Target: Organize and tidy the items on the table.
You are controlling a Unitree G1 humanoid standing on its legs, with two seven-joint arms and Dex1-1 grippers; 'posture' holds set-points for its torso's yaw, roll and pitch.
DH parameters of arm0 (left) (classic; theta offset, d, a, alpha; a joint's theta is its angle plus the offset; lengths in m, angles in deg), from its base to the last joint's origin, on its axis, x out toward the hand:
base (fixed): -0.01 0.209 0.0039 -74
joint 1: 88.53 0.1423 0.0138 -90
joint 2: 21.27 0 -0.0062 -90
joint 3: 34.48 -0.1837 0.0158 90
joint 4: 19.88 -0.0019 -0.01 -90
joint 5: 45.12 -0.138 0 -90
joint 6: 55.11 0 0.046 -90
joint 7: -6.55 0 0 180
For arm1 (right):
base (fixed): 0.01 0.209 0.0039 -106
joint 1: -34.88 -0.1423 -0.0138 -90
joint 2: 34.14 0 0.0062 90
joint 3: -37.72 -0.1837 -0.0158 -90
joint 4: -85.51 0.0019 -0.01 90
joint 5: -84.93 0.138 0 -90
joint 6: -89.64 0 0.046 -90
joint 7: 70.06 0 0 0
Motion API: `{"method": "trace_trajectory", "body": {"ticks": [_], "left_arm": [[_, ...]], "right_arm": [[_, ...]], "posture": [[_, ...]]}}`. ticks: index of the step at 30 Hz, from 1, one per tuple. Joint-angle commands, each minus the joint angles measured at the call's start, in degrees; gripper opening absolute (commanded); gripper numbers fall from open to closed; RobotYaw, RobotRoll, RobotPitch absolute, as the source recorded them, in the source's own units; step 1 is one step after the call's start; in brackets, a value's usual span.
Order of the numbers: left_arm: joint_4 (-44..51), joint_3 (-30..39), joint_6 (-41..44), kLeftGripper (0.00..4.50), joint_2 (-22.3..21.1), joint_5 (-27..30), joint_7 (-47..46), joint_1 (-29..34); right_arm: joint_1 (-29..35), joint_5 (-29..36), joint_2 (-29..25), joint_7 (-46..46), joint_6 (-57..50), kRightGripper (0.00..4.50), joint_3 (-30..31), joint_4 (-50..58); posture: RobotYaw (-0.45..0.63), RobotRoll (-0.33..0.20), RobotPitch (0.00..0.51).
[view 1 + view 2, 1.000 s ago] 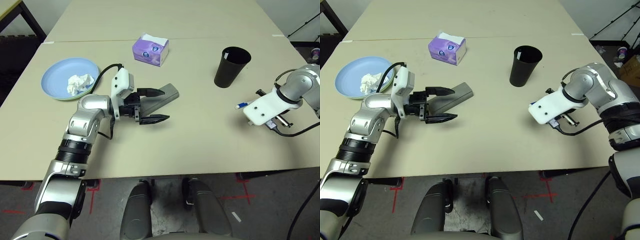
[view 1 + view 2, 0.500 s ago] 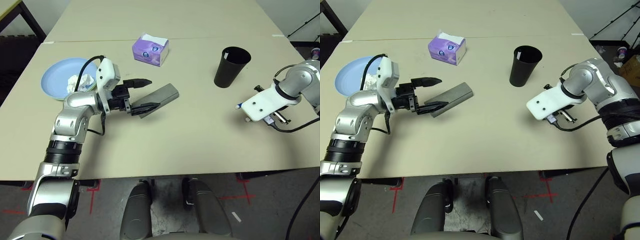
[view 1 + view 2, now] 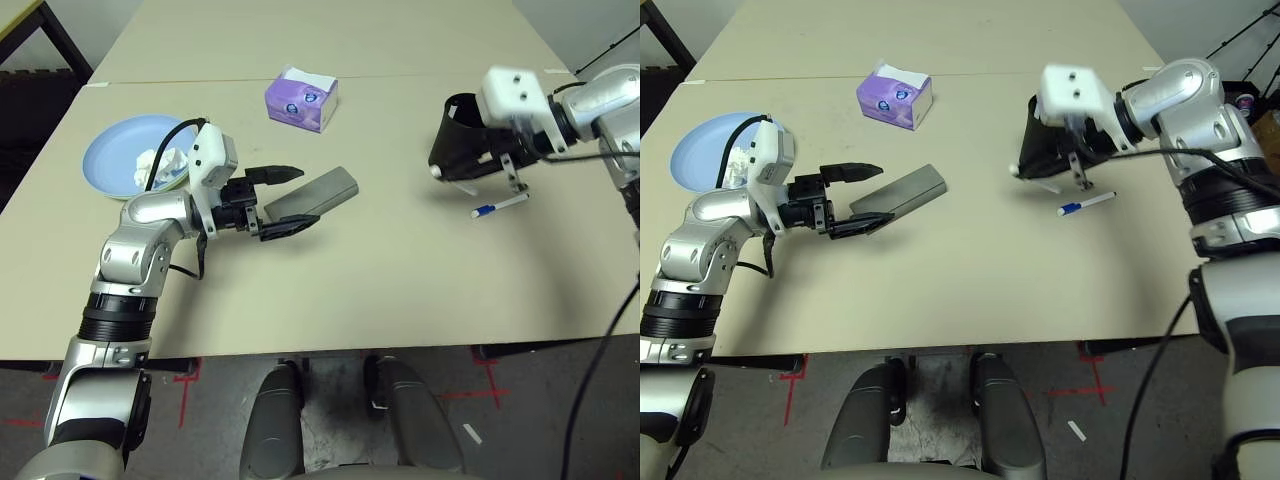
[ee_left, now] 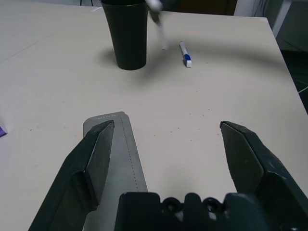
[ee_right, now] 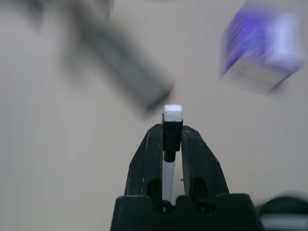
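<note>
Looks like a robot lab: bare beige table (image 3: 400, 270), red tape marks on floor (image 3: 487, 385)

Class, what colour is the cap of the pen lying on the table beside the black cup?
Blue; the pen itself is white. The left wrist view shows it best.

1. Black cup (image 3: 452, 140): partly covered by the right arm's white wrist housing (image 3: 512, 95).
2. Right gripper (image 5: 172, 129): fingers closed on a white pen (image 5: 172, 115); part of the pen's shaft is visible between them.
3. Grey glasses case (image 5: 126, 67) and purple tissue box (image 5: 262, 45): smeared in the right wrist view.
4. Pale blue plate (image 3: 115, 150) and crumpled tissue (image 3: 160, 162): partly screened by the left wrist camera housing and cable.
</note>
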Motion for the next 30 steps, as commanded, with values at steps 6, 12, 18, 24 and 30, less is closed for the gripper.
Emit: {"method": "trace_trajectory", "body": {"ticks": [6, 12, 18, 24, 30], "left_arm": [[0.7, 0.8, 0.2, 4.50, 0.0, 0.6, -1.6, 2.3], [0.6, 2.2, 0.0, 4.50, 0.6, 0.5, -4.4, 3.0], [1.2, 2.2, 0.2, 4.50, 0.8, 0.9, -5.1, 3.4], [1.6, 2.7, -0.1, 4.50, 1.2, 0.9, -6.7, 3.8], [2.9, 3.2, 1.0, 4.50, 1.8, 2.3, -8.6, 3.2]], "right_arm": [[6.3, 12.9, 6.1, -18.3, -6.7, 0.39, -19.0, 3.4], [9.5, 16.5, 8.4, -24.5, -6.3, 0.39, -24.1, 6.9], [7.5, 16.8, 6.8, -25.5, -5.2, 0.39, -25.0, 5.2], [7.6, 16.2, 3.7, -25.1, -3.4, 0.39, -25.5, 3.2], [9.1, 16.0, -0.2, -24.3, -3.6, 0.39, -25.9, 2.5]], "posture": [[-0.08, 0.000, 0.197], [-0.08, 0.000, 0.198], [-0.08, 0.000, 0.195], [-0.08, 0.000, 0.194], [-0.08, 0.000, 0.193]]}}
